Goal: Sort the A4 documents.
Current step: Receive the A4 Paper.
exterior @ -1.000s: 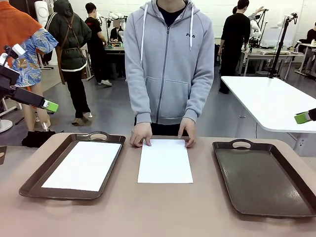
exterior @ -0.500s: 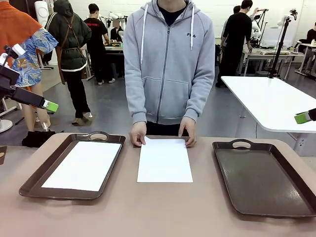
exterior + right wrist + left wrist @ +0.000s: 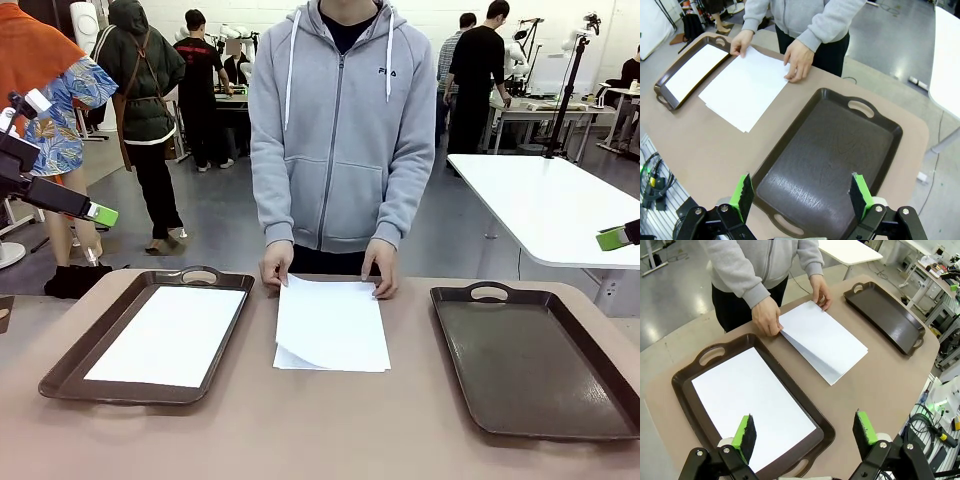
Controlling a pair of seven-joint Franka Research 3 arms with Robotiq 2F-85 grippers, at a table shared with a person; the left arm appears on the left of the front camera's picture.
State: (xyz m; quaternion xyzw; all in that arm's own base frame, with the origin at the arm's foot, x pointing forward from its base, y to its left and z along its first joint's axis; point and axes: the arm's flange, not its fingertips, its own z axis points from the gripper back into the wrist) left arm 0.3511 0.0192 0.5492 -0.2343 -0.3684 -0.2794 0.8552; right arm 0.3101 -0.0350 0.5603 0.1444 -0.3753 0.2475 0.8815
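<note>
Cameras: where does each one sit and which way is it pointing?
Front view: between the arms, facing across the table at the person; left hand and right hand at the picture's edges.
Left wrist view: above the left tray, looking down; own open fingers at bottom.
Right wrist view: above the right tray, looking down; own open fingers at bottom.
Shared: both wrist views show the middle A4 documents and the person.

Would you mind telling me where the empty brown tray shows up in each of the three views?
Front view: the empty tray lies at lower right.
Left wrist view: the empty tray lies at upper right.
Right wrist view: the empty tray lies centre, toward the bottom.
Shared landmark: the loose white sheets beside it.
</note>
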